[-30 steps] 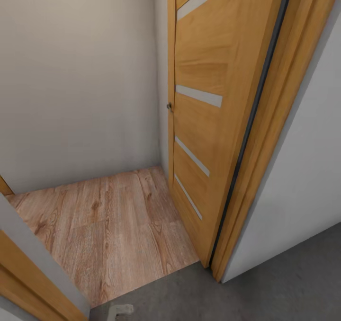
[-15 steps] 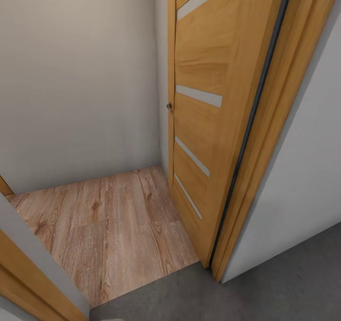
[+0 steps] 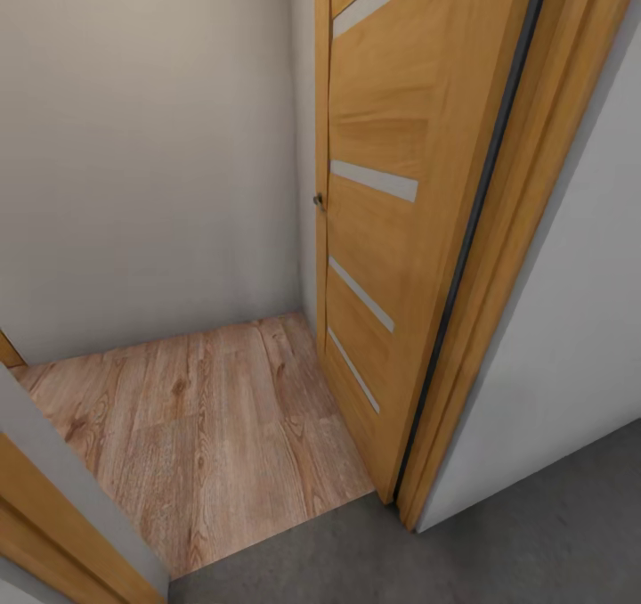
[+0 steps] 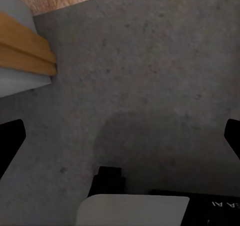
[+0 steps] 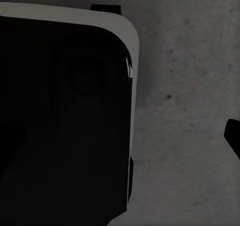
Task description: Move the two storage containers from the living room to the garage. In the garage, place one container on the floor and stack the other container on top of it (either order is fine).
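The two storage containers are out of view. I stand on the garage's dark grey concrete floor (image 3: pixel 534 542) at a doorway, looking onto light wood plank flooring (image 3: pixel 205 426). In the left wrist view my left gripper (image 4: pixel 120 141) hangs open over the concrete, one black fingertip (image 4: pixel 10 138) at each side and nothing between them. In the right wrist view my right gripper (image 5: pixel 120 136) also points down at the concrete (image 5: pixel 190 86). One fingertip (image 5: pixel 233 136) sits at the far edge, and the other is lost against my black base (image 5: pixel 60 111).
An open orange wooden door (image 3: pixel 392 230) with pale stripes stands folded back against its frame (image 3: pixel 499 274). A white wall (image 3: pixel 570 319) lies right of the opening and the other door jamb (image 3: pixel 44 524) at lower left. A plain pale wall (image 3: pixel 151 141) closes the small wood-floored space ahead.
A small pale part of my arm at the head view's bottom edge one second ago has gone from sight. The doorway itself looks the same.
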{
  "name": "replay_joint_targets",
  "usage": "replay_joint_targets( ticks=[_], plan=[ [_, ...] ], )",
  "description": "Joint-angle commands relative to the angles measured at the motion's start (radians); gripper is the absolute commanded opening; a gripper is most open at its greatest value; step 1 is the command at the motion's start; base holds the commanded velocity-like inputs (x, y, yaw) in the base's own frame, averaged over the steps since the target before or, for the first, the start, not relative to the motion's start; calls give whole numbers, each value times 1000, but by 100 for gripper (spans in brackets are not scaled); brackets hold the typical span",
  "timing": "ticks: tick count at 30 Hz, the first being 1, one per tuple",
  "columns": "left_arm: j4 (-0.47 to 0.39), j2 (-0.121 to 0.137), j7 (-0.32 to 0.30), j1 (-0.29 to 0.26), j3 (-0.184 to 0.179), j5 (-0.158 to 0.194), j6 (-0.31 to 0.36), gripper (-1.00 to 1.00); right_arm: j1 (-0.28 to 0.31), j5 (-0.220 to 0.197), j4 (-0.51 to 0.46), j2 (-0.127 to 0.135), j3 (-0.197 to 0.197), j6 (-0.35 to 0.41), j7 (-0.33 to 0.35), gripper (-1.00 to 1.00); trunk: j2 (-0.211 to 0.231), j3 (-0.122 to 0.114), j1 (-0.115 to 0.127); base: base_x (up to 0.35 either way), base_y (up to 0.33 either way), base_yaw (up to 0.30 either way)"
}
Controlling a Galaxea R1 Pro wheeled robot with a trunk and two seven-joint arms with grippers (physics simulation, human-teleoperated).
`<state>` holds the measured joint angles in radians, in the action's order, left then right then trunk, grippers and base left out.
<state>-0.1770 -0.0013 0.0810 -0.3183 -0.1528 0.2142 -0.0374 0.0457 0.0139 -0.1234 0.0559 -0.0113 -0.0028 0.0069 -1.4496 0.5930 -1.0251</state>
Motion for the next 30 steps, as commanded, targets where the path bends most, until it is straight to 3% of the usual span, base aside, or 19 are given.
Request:
replay_joint_targets(
  ticks=[1, 9, 30],
  plan=[
    [1, 0, 5, 0, -9, 10, -4, 100, 1, 1, 0, 0, -1, 0, 1, 100, 0, 1, 0, 0, 0, 0],
    [1, 0, 5, 1, -10, 6, -4, 100, 0, 1, 1, -1, -1, 0, 1, 100, 0, 2, 0, 0, 0, 52],
    [1, -3, 5, 2, -13, 3, -4, 100, 1, 1, 0, 1, -1, 0, 0, 100, 0, 14, 0, 0, -67, 212]
  ],
)
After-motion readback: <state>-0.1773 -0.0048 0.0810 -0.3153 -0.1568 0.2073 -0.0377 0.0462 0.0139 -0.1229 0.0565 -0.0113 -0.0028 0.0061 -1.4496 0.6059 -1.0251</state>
